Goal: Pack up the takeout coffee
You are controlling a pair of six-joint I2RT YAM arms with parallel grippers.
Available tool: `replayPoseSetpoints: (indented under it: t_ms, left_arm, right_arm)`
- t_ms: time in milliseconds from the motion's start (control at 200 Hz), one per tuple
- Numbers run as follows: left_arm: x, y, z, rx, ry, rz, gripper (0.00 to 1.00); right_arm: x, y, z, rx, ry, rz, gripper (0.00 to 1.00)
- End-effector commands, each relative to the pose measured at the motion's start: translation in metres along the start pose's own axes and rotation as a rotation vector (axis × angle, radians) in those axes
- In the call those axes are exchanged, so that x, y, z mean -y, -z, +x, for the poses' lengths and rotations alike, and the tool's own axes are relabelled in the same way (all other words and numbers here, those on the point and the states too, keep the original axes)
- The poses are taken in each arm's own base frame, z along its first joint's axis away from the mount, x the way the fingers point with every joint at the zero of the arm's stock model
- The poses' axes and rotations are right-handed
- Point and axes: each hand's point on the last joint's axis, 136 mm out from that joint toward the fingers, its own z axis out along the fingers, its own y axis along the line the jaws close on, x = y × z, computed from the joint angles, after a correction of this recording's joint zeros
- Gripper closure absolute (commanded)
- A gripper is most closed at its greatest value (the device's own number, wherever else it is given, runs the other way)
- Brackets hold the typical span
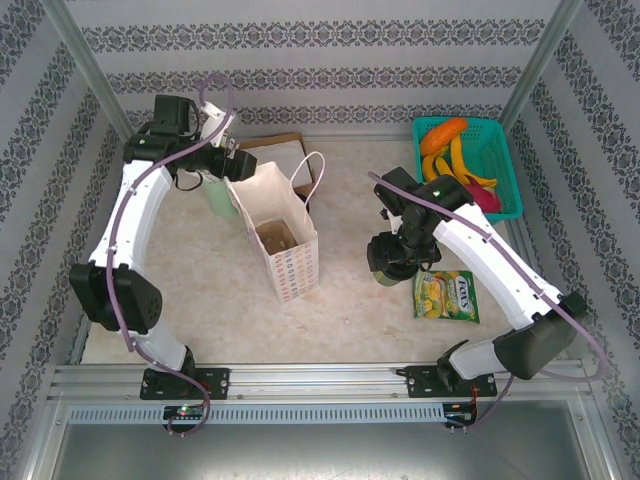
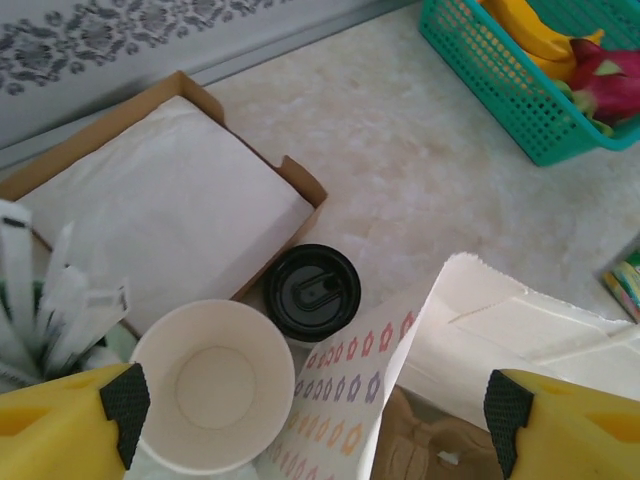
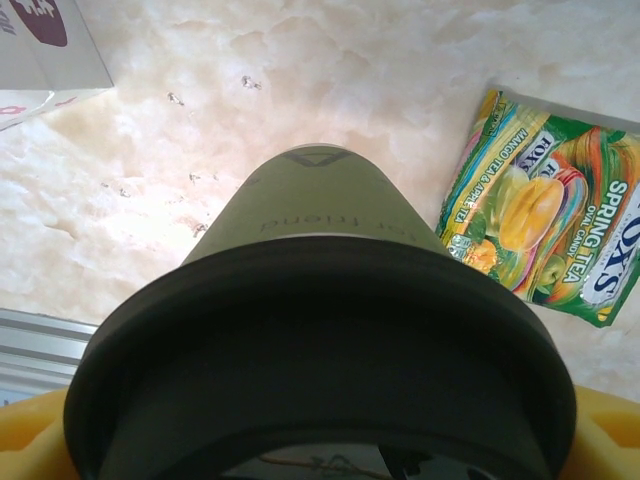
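Right gripper (image 3: 320,440) jaws clamped on takeout coffee (image 3: 318,225), lid nearest camera | left gripper (image 2: 315,405) jaws stood wide apart | sachet (image 3: 545,215) read "FOX'S SPRING TEA"

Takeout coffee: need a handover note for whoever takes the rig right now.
Left gripper: fingers open, empty, above the cream paper cup and the rear edge of the paper bag.
Right gripper: fingers closed on the takeout coffee at its black lid, right of the bag, next to the candy packet. Can't tell whether it is off the table.
Done: coffee gripped.
Left: carry it over the open bag, lower it in upright, release.
Note: a second black-lidded cup stands behind the bag by the brown box.
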Motion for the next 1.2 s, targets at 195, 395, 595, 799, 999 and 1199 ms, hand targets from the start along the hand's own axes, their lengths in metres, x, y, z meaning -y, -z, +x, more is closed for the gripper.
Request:
replayPoseSetpoints:
  t_ms: [195,395,595,799,999,1199]
  left_arm:
    - [0.021,-0.019,0.014,-0.097,-0.056,0.129,0.36]
    - [0.019,-0.024,0.018,-0.129,-0.031,0.115,0.68]
    - [0.02,-0.016,0.014,-0.126,0.056,0.025,0.85]
    - [0.035,-0.009,0.017,-0.107,0.129,-0.016,0.9]
    - [0.063,-0.009,0.024,-0.129,0.133,0.017,0.94]
    - [0.073,-0.011,0.031,-0.147,0.171,0.02,0.95]
  right_arm:
    - [0.001,0.045,0.016,-0.003,0.059,0.07,0.25]
    - [-0.002,0.066,0.019,0.019,0.085,0.12,0.26]
    - [-0.04,0.093,0.012,0.121,0.194,0.015,0.26]
    - [-0.064,0.126,0.006,0.241,0.279,-0.067,0.26]
    - [-0.092,0.147,0.001,0.324,0.339,-0.203,0.28]
    - [-0.121,0.148,-0.012,0.344,0.402,-0.242,0.28]
